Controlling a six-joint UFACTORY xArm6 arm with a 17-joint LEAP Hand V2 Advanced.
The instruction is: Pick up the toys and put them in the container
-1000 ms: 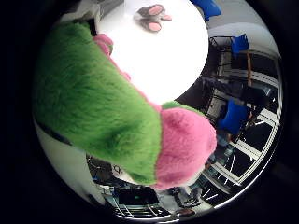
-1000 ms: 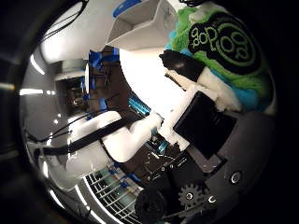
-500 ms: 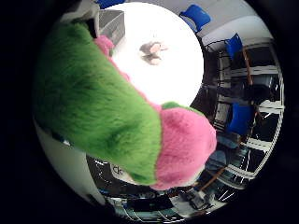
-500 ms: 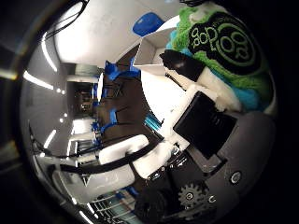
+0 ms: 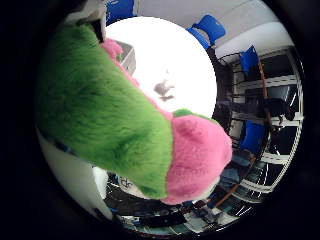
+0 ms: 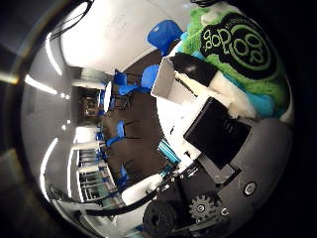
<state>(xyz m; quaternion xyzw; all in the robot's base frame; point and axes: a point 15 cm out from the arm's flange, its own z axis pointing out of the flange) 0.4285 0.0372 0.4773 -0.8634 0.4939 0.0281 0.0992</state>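
A green plush toy (image 5: 105,115) with pink ends fills much of the little finger side view, close to the palm. In the thumb side view its green and blue body with a black patch (image 6: 237,47) lies against my hand (image 6: 218,129), whose white and black fingers (image 6: 198,67) curl onto it. A small grey and pink toy (image 5: 164,90) lies far below on the round white table (image 5: 185,60). A white open box (image 6: 166,82) stands on the table beside the held plush.
Blue chairs (image 5: 207,25) stand around the table on a dark floor. More blue chairs (image 6: 124,82) and a window wall lie further off. A grey box corner (image 5: 127,55) shows behind the plush.
The views have shifted: the table and the small toy look smaller and farther, so the hand has risen with the plush. The white box looks smaller too in the thumb side view.
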